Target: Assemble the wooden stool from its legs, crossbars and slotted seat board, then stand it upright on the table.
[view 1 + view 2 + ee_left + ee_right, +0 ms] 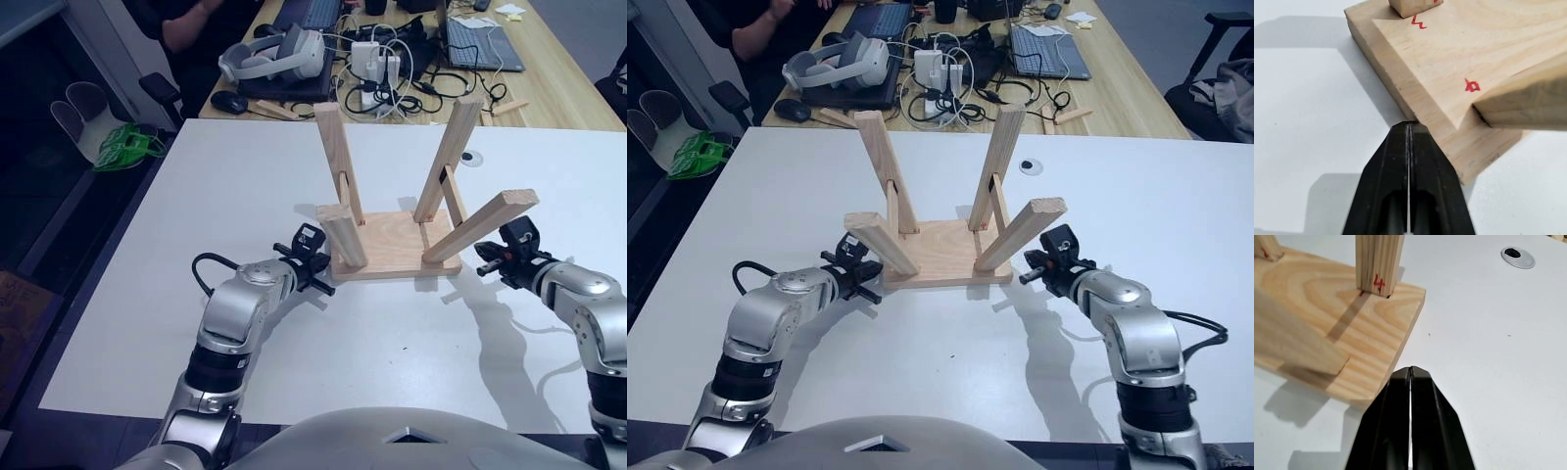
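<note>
The square pale wooden seat board (392,245) is lying legs-up. The empty left hand (1409,128) and right hand (1411,372), both pinched shut, are flanking it. Flipping it upright likely comes next, which calls for opened fingers.

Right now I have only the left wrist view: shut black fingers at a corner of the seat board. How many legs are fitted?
Observer: Four. The near right leg leans far outward.
Operator: And the right gripper?
Observer: The right gripper is shut, beside the seat board's near right corner.
Operator: Standing upright yet?
Observer: No, the board lies flat on the white table, legs pointing up.
</note>
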Robot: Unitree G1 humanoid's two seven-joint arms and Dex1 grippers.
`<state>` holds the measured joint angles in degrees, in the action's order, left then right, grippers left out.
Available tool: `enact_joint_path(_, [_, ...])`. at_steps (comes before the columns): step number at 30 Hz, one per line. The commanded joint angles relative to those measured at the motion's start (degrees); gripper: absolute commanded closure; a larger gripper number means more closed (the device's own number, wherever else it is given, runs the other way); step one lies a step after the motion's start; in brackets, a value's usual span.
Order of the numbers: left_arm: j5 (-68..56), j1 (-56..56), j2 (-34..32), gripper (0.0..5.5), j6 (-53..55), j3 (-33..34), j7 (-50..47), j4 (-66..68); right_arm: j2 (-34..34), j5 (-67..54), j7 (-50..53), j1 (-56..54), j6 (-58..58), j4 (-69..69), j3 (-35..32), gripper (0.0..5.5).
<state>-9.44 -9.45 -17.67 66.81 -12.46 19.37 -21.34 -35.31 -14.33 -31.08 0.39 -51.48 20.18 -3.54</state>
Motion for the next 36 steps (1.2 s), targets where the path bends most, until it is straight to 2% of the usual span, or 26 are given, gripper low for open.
enact_joint_path(1, [0.9, -0.1, -3.4, 5.46, 0.1, -0.4, 0.0, -1.8, -3.9, -0.7, -5.9, 1.9, 4.4, -3.0, 1.2, 5.50])
enact_joint_path(6, [0.8, 1.0, -6.9, 5.46, 0.0, -2.5, 1.2, -4.6, -8.1, -1.9, -16.7, 0.7, 14.7, -12.2, 0.2, 5.50])
enact_joint_path(9, [0.8, 1.4, -6.7, 5.46, -0.2, -3.6, 1.2, -3.5, -9.3, -0.3, -19.4, -1.7, 19.3, -19.5, 1.5, 5.50])
enact_joint_path(13, [0.8, 2.2, -7.0, 5.46, -0.1, -5.3, 1.4, -3.0, -8.5, 1.1, -20.6, -3.5, 21.0, -22.0, 4.2, 5.50])
enact_joint_path(27, [-0.3, 1.4, -5.6, 5.46, 0.9, -6.1, 1.1, -3.0, -5.9, 4.9, -20.0, -12.7, 12.8, -25.1, 12.4, 5.50])
enact_joint_path(36, [-1.4, 0.4, -5.4, 5.46, 1.8, -5.5, 1.6, -3.2, -4.2, 2.3, -20.6, -14.8, 3.8, -22.7, 13.9, 5.50])
